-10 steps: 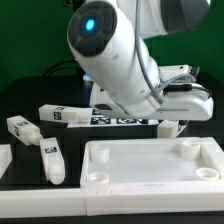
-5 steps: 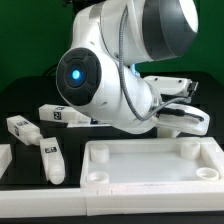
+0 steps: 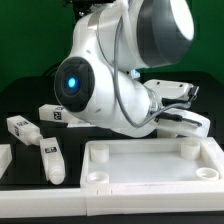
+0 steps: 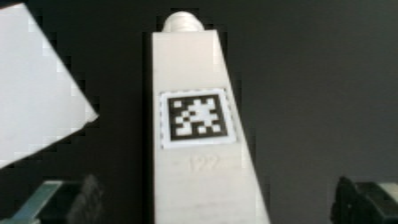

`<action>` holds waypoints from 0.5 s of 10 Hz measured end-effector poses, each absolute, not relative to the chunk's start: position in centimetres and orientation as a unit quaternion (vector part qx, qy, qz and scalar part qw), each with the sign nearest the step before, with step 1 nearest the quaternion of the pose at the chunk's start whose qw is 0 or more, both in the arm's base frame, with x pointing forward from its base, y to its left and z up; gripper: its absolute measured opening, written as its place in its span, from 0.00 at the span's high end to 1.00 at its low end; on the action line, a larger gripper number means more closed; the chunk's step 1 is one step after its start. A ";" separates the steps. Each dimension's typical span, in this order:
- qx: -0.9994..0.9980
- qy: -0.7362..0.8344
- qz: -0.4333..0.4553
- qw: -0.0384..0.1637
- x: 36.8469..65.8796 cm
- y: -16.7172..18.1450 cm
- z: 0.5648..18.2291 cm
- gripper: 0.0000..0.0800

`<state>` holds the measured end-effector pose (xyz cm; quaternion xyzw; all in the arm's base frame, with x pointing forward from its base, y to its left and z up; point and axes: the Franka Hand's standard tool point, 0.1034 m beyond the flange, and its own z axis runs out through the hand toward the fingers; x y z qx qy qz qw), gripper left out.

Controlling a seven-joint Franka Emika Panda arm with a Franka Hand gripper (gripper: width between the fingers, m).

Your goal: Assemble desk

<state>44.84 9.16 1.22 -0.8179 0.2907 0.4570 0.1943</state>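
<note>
White rimmed rectangular plastic desk panel (image 3: pixel 150 168) lies nearest on black table (image 3: pixel 72 140), round sockets up. White square tagged leg (image 3: pixel 52 160) lies beside it on the exterior view's left; second leg (image 3: pixel 20 127) and third leg (image 3: pixel 57 114) lie farther back. White robot arm (image 3: pixel 110 70) looms behind. Wrist view: gripper (image 4: pixel 214 197) released, fingers (image 4: pixel 63 200) wide apart, straddling a tagged white leg piece (image 4: pixel 192 120), not touching.

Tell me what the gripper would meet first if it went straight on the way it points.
The tagged white desk leg, which lies centred between the open jaws of the gripper in the wrist view. How far off it is cannot be judged.
</note>
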 end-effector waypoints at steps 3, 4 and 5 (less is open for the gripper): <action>-0.813 0.292 0.464 0.199 44.7 9.2 1.0 0.31; -0.813 0.292 0.464 0.199 44.7 9.2 1.0 0.31; -0.812 0.292 0.464 0.199 44.7 9.2 1.0 0.56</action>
